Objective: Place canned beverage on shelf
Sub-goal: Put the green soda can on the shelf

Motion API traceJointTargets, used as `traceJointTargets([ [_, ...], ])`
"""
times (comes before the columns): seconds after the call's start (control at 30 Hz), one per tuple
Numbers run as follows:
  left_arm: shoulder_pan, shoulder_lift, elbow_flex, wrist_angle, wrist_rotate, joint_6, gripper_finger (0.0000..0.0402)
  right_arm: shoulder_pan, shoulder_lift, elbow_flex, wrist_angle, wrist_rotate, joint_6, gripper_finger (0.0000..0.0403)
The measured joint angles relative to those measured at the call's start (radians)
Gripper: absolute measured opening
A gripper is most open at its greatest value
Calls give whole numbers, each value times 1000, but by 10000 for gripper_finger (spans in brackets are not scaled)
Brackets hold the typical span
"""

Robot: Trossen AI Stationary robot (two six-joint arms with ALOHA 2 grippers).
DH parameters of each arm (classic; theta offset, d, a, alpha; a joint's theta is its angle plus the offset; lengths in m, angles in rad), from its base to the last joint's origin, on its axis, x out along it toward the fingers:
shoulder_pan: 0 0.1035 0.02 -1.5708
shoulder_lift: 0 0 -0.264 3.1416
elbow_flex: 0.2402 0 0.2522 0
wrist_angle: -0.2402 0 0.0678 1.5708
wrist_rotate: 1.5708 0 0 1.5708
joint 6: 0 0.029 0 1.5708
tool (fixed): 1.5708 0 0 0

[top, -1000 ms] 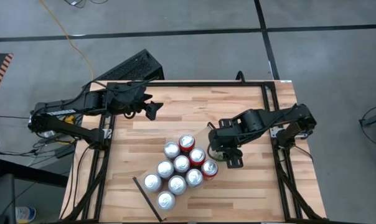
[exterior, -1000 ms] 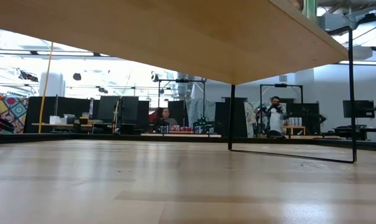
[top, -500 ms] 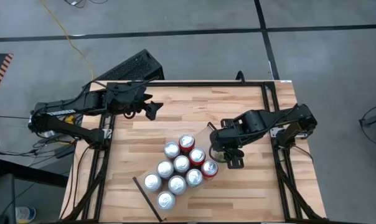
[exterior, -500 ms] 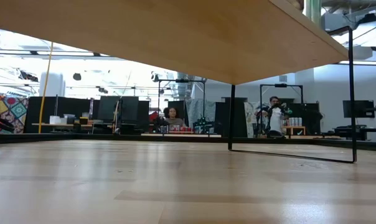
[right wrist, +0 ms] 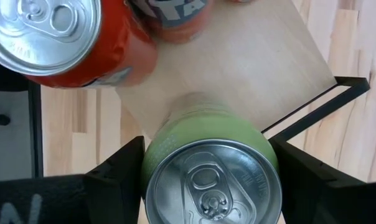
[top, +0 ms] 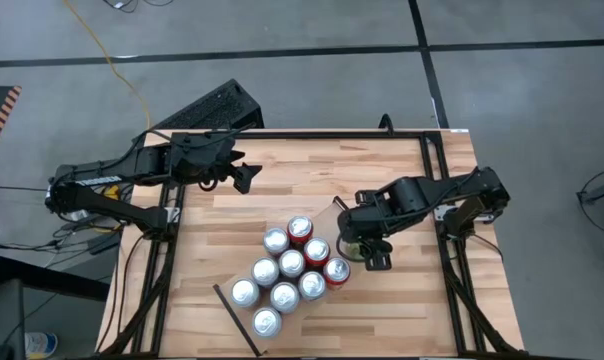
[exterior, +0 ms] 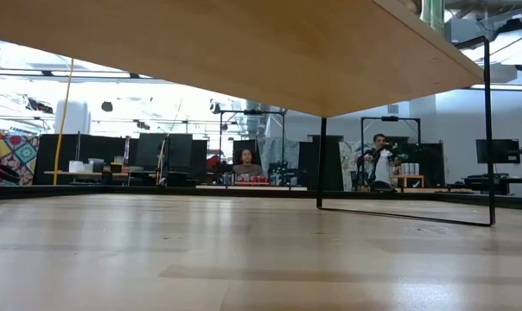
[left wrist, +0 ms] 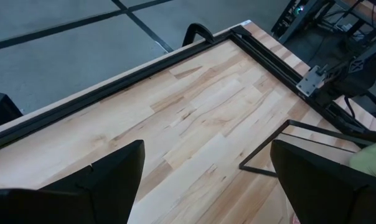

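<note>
— From above? 
— Right gripper (top: 356,249) at the shelf (top: 327,222) corner, beside the cans (top: 290,264); left gripper (top: 244,176) waits, spread.
— Right wrist view?
— Fingers (right wrist: 113,177) clamp a green can (right wrist: 211,174) standing on the board.

Green can (right wrist: 210,171) upright over pale shelf (right wrist: 263,56) (corner end)

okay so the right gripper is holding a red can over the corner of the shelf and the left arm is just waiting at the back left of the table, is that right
Not quite: the can between the right gripper's fingers is green, not red, as the right wrist view shows. The red cans already stand on the shelf beside it. The rest holds: the green can is over the shelf's corner, and the left gripper waits at the table's back left.
</note>
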Motion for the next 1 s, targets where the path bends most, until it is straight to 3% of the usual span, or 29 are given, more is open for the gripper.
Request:
traceJointTargets([
  [1.0,0,0,0,0,0,-3,332,8,0,0,0,-25,10,285],
])
